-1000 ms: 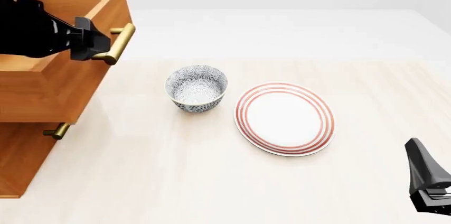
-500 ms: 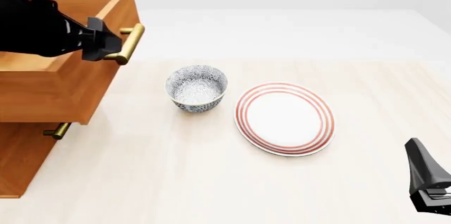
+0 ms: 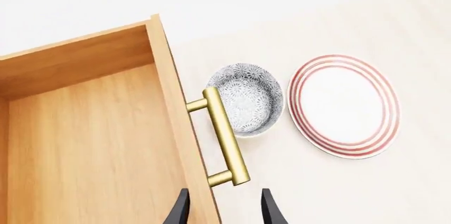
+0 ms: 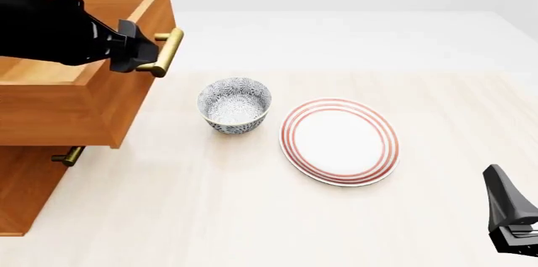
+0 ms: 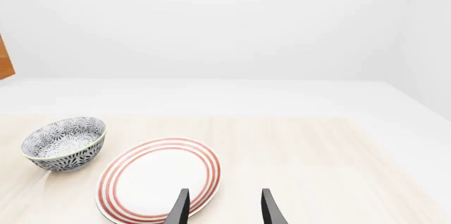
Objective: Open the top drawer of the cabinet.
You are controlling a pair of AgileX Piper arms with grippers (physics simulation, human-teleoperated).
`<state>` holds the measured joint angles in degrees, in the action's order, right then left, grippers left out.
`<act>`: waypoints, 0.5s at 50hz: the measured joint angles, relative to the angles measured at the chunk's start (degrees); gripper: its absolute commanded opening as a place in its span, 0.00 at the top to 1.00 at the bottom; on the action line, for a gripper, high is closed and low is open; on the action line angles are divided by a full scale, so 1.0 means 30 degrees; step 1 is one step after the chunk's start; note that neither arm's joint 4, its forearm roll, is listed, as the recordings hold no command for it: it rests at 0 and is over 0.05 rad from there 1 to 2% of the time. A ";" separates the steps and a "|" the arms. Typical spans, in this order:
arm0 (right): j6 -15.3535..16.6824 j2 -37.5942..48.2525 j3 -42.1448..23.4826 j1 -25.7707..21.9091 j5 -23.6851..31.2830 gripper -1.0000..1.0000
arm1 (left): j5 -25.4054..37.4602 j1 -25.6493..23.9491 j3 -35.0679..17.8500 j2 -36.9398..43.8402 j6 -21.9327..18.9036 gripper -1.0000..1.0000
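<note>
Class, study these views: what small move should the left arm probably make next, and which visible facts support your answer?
Probably lift the left gripper up and clear of the brass handle. The top drawer already juts well out of the cabinet, its inside in plain view, and the wrist view shows the fingers apart with nothing gripped between them.

You have open table [image 4: 252, 204] ahead of the right gripper [image 4: 513, 216], while the bowl [image 4: 234, 104] and plate [image 4: 339, 141] stand side by side to the right of the pulled-out top drawer [image 4: 75, 100], clear of its brass handle [image 4: 167, 51].
</note>
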<state>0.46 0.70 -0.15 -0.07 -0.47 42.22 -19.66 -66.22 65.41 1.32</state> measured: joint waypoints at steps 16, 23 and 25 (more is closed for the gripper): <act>0.0000 0.0000 0.0000 0.0000 0.0000 0.00 | 0.0259 -0.0125 -0.0160 0.0082 0.0005 0.00; 0.0000 0.0000 0.0000 0.0000 0.0000 0.00 | 0.0490 -0.0172 -0.0415 -0.0073 -0.0331 0.00; 0.0000 0.0000 0.0000 0.0000 0.0000 0.00 | 0.0575 -0.0169 -0.0501 -0.0160 -0.0460 0.00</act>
<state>0.46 0.69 -0.15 -0.07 -0.47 43.94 -20.17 -67.72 64.93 -0.06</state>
